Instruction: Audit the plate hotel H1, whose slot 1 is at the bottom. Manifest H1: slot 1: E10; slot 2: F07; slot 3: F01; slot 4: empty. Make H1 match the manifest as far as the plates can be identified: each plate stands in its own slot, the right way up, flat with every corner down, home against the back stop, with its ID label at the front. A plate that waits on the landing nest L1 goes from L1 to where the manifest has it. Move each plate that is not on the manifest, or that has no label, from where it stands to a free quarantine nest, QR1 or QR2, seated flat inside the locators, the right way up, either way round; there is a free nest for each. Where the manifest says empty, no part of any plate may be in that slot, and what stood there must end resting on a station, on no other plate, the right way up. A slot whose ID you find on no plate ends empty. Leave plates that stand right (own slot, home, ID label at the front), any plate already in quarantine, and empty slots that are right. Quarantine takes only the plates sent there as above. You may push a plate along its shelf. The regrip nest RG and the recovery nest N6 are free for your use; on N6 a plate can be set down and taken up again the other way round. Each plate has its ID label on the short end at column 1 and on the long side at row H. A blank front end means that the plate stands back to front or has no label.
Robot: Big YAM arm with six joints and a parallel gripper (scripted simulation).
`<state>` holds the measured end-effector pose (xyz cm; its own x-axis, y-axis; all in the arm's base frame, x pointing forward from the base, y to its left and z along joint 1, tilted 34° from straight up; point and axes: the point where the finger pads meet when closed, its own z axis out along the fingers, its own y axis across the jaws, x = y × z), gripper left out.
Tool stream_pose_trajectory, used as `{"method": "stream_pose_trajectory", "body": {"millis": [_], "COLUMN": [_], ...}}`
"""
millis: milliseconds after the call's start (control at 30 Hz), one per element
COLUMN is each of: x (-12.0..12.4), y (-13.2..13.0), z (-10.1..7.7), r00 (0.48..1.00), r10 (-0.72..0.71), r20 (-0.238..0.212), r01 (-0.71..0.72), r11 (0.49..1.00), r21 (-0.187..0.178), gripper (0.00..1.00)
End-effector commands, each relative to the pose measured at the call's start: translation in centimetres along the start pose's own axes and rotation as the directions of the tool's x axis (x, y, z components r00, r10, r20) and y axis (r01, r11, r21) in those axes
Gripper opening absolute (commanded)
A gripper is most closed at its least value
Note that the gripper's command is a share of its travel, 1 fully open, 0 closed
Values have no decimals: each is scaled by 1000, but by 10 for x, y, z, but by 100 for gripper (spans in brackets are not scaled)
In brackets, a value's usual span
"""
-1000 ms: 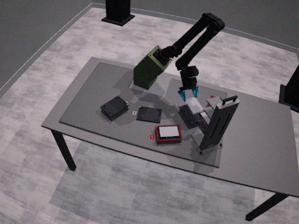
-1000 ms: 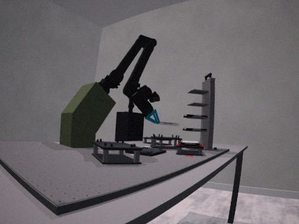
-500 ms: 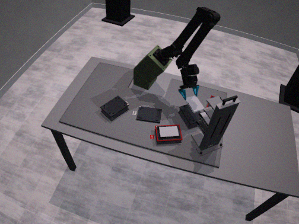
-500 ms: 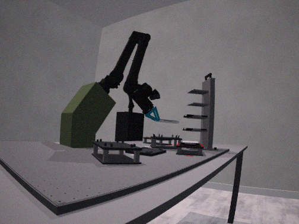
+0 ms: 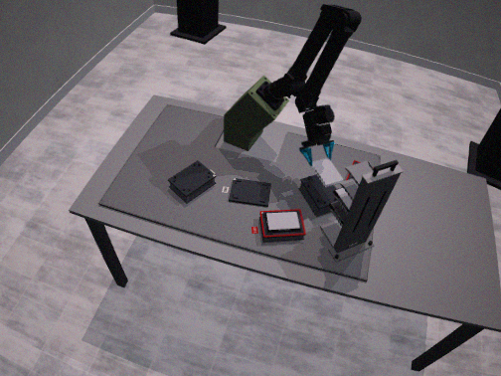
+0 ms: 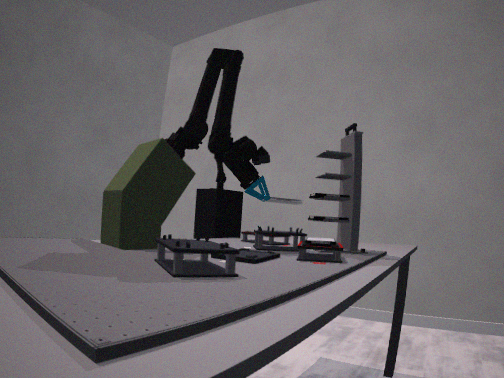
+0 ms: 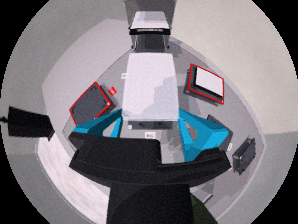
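The plate (image 7: 150, 84) hides the inner faces of the teal fingers in the wrist view, so contact there cannot be seen, and its label is too small to read. In the top view the hotel (image 5: 369, 205) post covers its own shelves and the plates on them, whose labels are blurred beyond reading; the red nest (image 5: 281, 224) at 6 o'clock of the gripper (image 5: 316, 150) has a tag (image 5: 253, 229) too small to read. At 3 o'clock a black stand (image 5: 487, 158) is cut by the edge, and in the exterior view the far nests overlap and cannot be told apart.
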<state>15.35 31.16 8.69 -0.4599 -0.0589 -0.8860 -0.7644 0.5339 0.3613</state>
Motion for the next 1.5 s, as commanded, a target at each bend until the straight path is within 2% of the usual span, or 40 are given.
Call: {"method": "stream_pose_trajectory", "body": {"millis": [0, 700, 733, 867, 1467], "x": [-7, -20, -19, -24, -51], "y": [-1, -2, 3, -1, 6], "z": [-4, -15, -16, -18, -25], "r00": [1000, 1000, 1000, 1000, 999], "r10": [-12, -12, -16, -12, -12], "r20": [14, 18, 13, 19, 45], "r01": [12, 12, 16, 12, 13], "r11": [1000, 1000, 1000, 1000, 1000], "r21": [3, 5, -8, 4, -8], "gripper": [86, 86, 86, 86, 86]}}
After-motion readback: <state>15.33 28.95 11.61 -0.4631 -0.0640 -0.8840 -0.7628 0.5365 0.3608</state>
